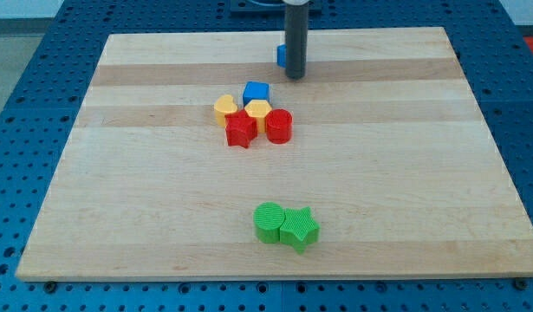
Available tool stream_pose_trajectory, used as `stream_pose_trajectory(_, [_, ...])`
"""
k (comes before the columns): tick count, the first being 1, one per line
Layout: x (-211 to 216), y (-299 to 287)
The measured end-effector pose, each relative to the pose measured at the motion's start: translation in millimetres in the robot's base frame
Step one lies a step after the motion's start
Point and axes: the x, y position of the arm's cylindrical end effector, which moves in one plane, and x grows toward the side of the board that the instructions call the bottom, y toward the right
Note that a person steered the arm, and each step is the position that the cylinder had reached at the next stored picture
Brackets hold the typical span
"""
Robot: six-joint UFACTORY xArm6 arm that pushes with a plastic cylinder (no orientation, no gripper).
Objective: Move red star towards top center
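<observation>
The red star (241, 129) lies near the board's middle, at the lower left of a tight cluster. Touching it are a yellow heart (225, 107) at its upper left, a yellow hexagon (259, 111) at its upper right and a red cylinder (279, 126) to the right. A blue cube (256, 91) sits at the cluster's top. My tip (295, 76) rests on the board near the view's top center, above and right of the cluster, apart from it. A blue block (282, 55) shows partly behind the rod's left side.
A green cylinder (268, 222) and a green star (299, 229) sit touching each other near the view's bottom center. The wooden board (119, 217) lies on a blue perforated table (23, 104).
</observation>
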Motion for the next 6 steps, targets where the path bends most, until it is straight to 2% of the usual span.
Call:
stream_pose_trajectory(2, [-41.2,33.9])
stream_pose_trajectory(3, [-59.0,27.2])
stream_pose_trajectory(4, [-64.6,11.9])
stream_pose_trajectory(6, [-44.8,-31.3])
